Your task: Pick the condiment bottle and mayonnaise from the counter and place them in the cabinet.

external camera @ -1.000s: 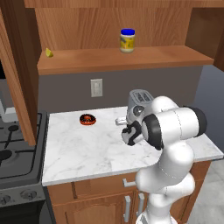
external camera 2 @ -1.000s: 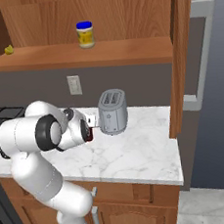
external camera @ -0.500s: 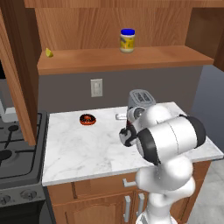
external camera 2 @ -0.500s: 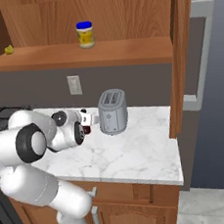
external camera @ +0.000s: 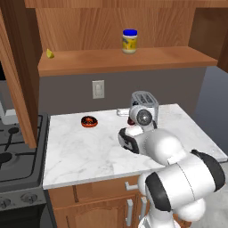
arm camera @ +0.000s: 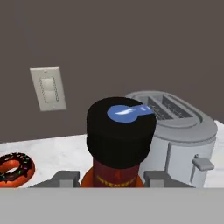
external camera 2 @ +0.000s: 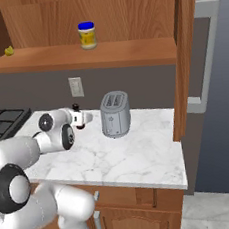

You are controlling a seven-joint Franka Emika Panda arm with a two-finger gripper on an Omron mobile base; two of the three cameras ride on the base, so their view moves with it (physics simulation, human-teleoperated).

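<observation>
Left base view: arm is reaching over the marble tabletop (external camera: 89,147) toward the toaster (external camera: 143,105). Condiment bottle (external camera: 131,120) is peeking out dark red beside the wrist, just left of the toaster. Mayonnaise (external camera: 129,41) is sitting on the cabinet (external camera: 120,60) shelf. Donut (external camera: 89,121) is lying on the tabletop, left.

Right base view: the bottle's dark top (external camera 2: 76,109) is showing above the white hand, left of the toaster.

Hand view: claw (arm camera: 113,178) is pinching the bottle, fingers (arm camera: 64,177) flanking its body; the cap is looking black here, with a blue highlight.
</observation>
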